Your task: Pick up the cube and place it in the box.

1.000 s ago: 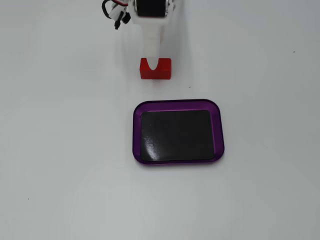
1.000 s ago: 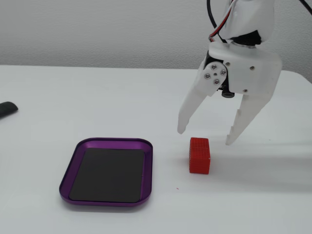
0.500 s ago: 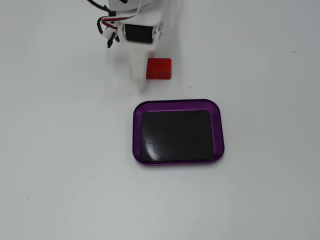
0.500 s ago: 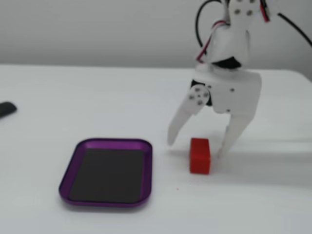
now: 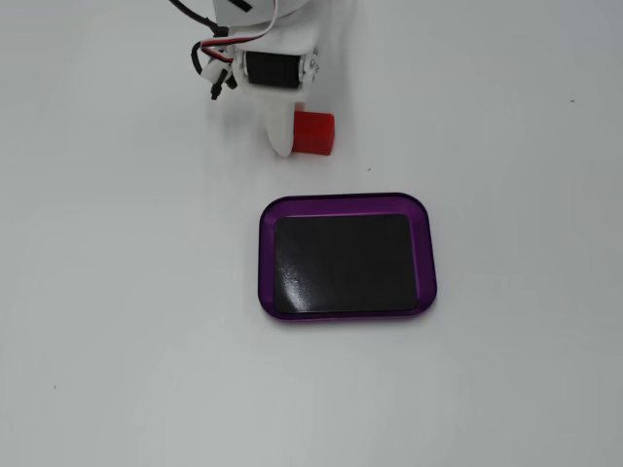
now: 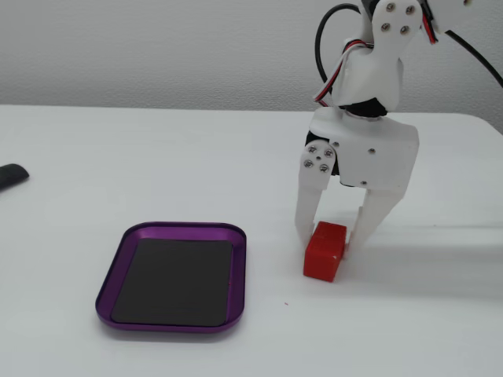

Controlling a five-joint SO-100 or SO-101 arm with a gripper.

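The red cube point(image 5: 313, 133) lies on the white table just above the box in a fixed view, and shows in the other fixed view point(image 6: 324, 251) to the right of the box. The box point(image 5: 268, 258) is a purple-rimmed tray with a black bottom and nothing in it; it also shows in the other view point(image 6: 236, 271). My gripper point(image 6: 334, 234) points down over the cube. Its two white fingers point(image 6: 306, 212) straddle the cube's far end, close to its sides. The jaws stand about a cube's width apart. From above only one finger point(image 5: 279, 136) shows, left of the cube.
The arm's motor and wires point(image 5: 263, 63) hang over the table just beyond the cube. A dark object point(image 6: 12, 176) lies at the left edge of the table. A grey wall stands behind the table.
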